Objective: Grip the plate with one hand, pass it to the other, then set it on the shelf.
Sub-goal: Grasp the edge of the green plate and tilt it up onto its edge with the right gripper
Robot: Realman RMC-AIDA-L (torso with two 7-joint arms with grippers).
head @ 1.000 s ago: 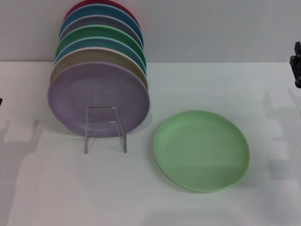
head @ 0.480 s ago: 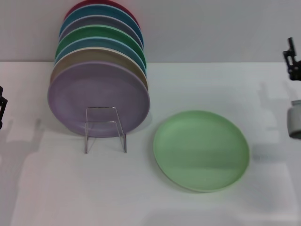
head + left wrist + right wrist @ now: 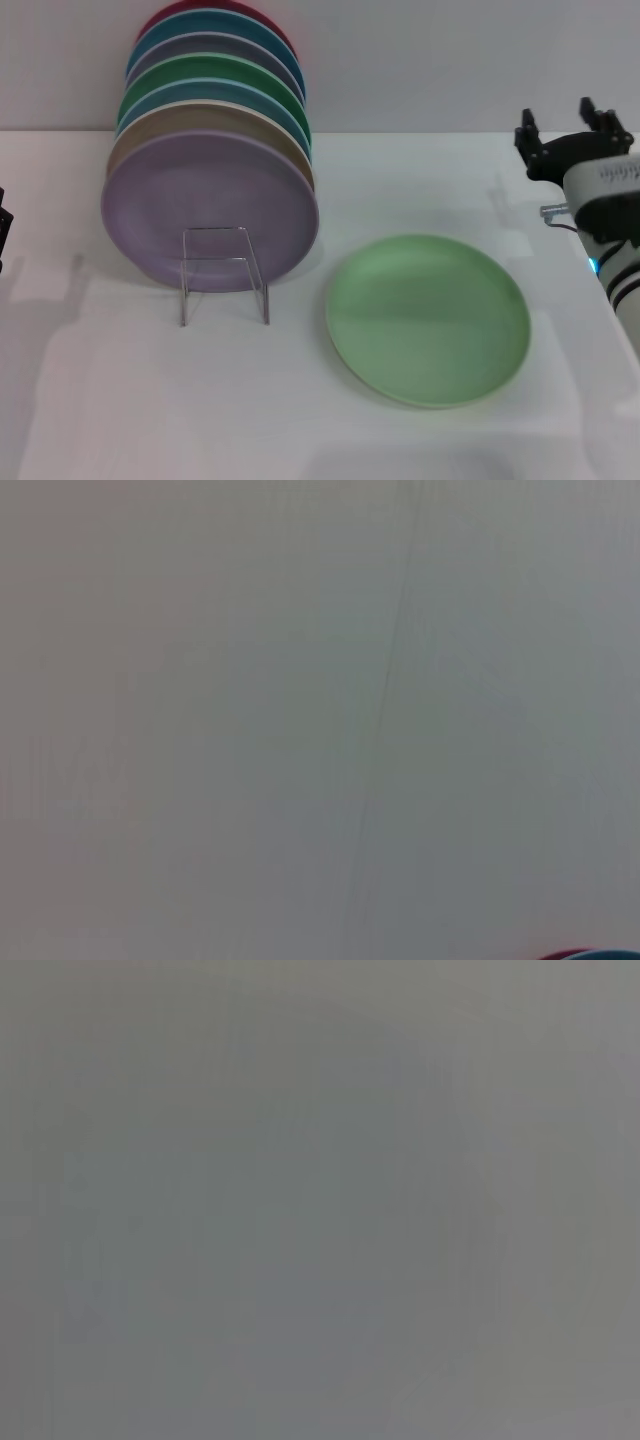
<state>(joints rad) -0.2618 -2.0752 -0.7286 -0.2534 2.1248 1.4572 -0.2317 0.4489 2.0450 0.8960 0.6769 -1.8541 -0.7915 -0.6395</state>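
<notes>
The pale mint-green plate (image 3: 428, 318) lies flat on the white table, right of centre in the head view. The shelf, a thin wire rack (image 3: 225, 275), stands to its left with its small front loop toward me. My right gripper (image 3: 566, 122) hangs above the table beyond the plate's far right side, apart from it, fingers spread and empty. Only a dark sliver of my left gripper (image 3: 4, 235) shows at the left edge, far from the plate. The right wrist view shows only bare grey surface.
Several plates stand upright in the rack, a lilac-purple one (image 3: 210, 205) in front and a beige one (image 3: 215, 70) behind it. Their rims just show in the left wrist view (image 3: 592, 954). A grey wall rises behind the table (image 3: 150, 400).
My right arm has swung in from the right edge, leftward toward the plate's far side, and its gripper is now in full view. The plate and the rack have not moved.
</notes>
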